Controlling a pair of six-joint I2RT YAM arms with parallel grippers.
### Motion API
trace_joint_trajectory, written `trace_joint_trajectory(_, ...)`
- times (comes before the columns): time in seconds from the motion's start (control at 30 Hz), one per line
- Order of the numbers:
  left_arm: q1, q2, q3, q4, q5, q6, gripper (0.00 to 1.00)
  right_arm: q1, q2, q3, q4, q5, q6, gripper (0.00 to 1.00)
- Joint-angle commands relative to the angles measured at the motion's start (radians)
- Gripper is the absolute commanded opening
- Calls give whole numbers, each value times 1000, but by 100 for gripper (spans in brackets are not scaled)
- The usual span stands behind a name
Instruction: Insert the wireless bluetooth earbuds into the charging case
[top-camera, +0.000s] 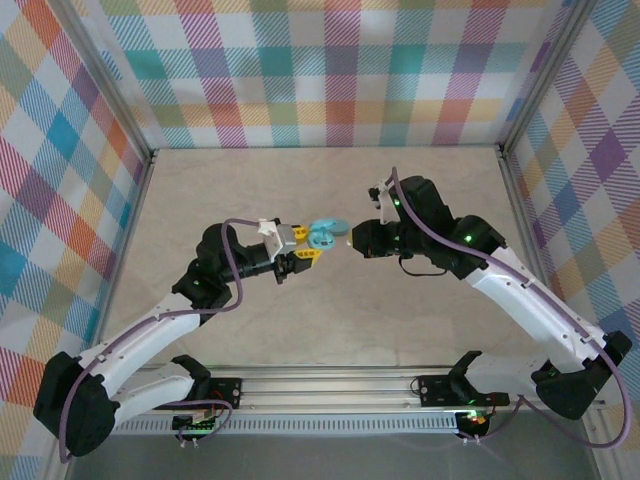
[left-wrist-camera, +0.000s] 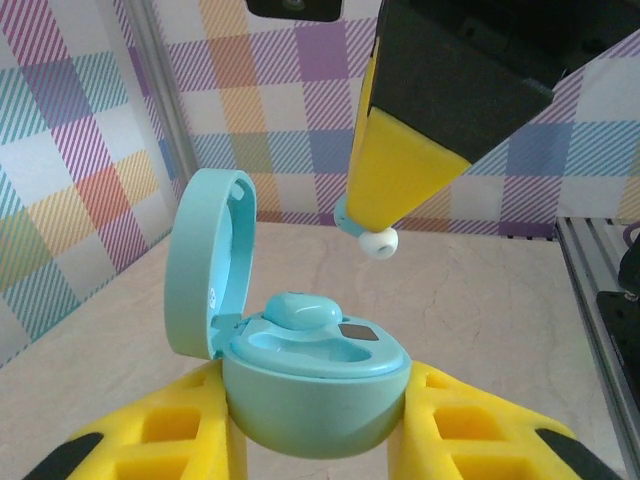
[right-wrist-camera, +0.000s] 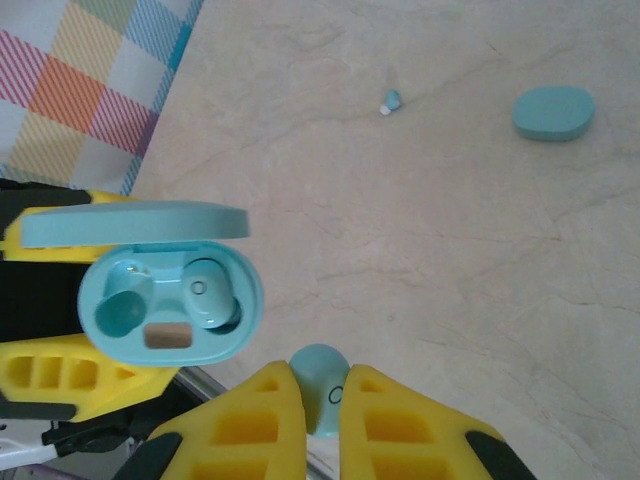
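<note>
My left gripper (left-wrist-camera: 315, 405) is shut on the lower body of a teal charging case (left-wrist-camera: 310, 385), holding it above the table. The lid (left-wrist-camera: 205, 262) stands open toward the back. One pale teal earbud (left-wrist-camera: 300, 310) sits in a slot; in the right wrist view this seated earbud (right-wrist-camera: 205, 290) lies beside an empty slot (right-wrist-camera: 125, 305). My right gripper (right-wrist-camera: 322, 390) is shut on a second earbud (right-wrist-camera: 322, 375). From the left wrist view that earbud's white tip (left-wrist-camera: 378, 242) hangs just above and right of the case. The two grippers (top-camera: 305, 245) (top-camera: 352, 240) meet mid-table.
A third earbud (right-wrist-camera: 390, 100) lies loose on the marble tabletop (right-wrist-camera: 450, 250). A closed teal case (right-wrist-camera: 553, 112) rests further right of it. Plaid walls (top-camera: 320, 70) enclose the table on three sides, and a metal rail (top-camera: 330, 385) runs along the near edge.
</note>
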Motion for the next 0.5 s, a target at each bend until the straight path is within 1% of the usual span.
trace_joint_trajectory(0.0, -11, 14, 34, 41, 11, 24, 12, 4, -10, 47, 12, -36, 17, 11)
trace_joint_trajectory(0.13, -11, 32, 44, 46, 11, 25, 12, 29, 4, 63, 47, -23, 24, 11)
trace_joint_trajectory(0.33, -13, 45, 42, 50, 12, 24, 12, 57, 26, 20, 134, -4, 56, 10)
trace_joint_trajectory(0.47, -14, 43, 41, 48, 12, 24, 12, 79, 43, 25, 163, 24, 58, 10)
